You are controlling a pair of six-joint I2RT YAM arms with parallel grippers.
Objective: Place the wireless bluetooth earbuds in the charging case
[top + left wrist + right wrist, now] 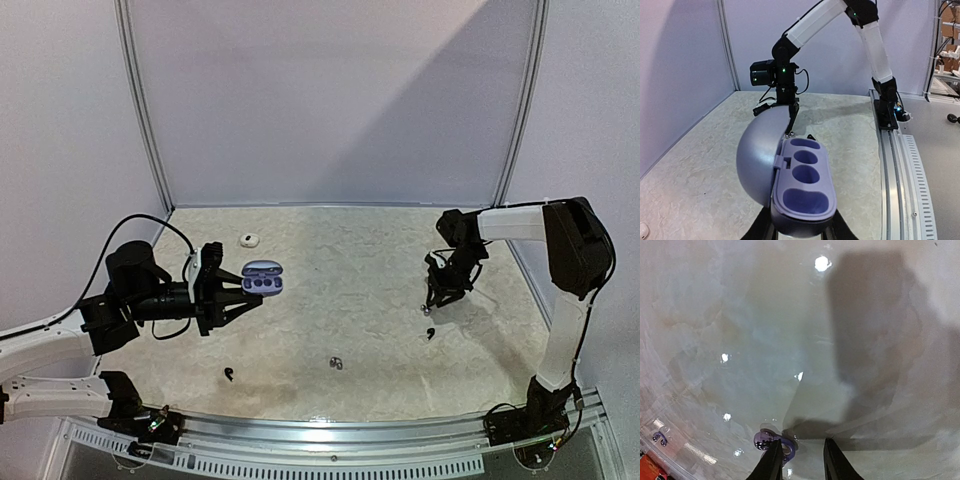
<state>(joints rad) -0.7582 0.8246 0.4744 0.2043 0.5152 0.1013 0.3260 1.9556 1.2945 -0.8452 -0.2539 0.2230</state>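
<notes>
left wrist view is showing the case [807, 192] sitting clamped between the fingers of the left gripper [801, 232]. they are gripping its lower body, with the lid [752, 165] swung out to one side and the wells facing up, away from the palm. i judge the arm is offering those wells, all empty here, so that a bud can be lowered in from above. the right wrist view is giving what the others cannot. the right gripper [800, 462] is hanging low over the table [740, 315] with its fingers a narrow gap apart and bare table showing between them, so it is holding nothing. the earbud [766, 440] is lying just past the tip of one finger, mostly to that finger's outer side, with only an edge reaching into the gap. whether it is touching the finger i cannot tell. by my reading the gripper is lining up for a pick and is needing a small sideways shift to straddle the bud. the top external view is adding the layout: the two grippers are working well apart. a black earbud [430, 333] is lying near the right fingers on the side toward the bases, a grey earbud [337, 362] is resting between the two grippers, and a white earbud [247, 239] is sitting beyond the left fingers.
</notes>
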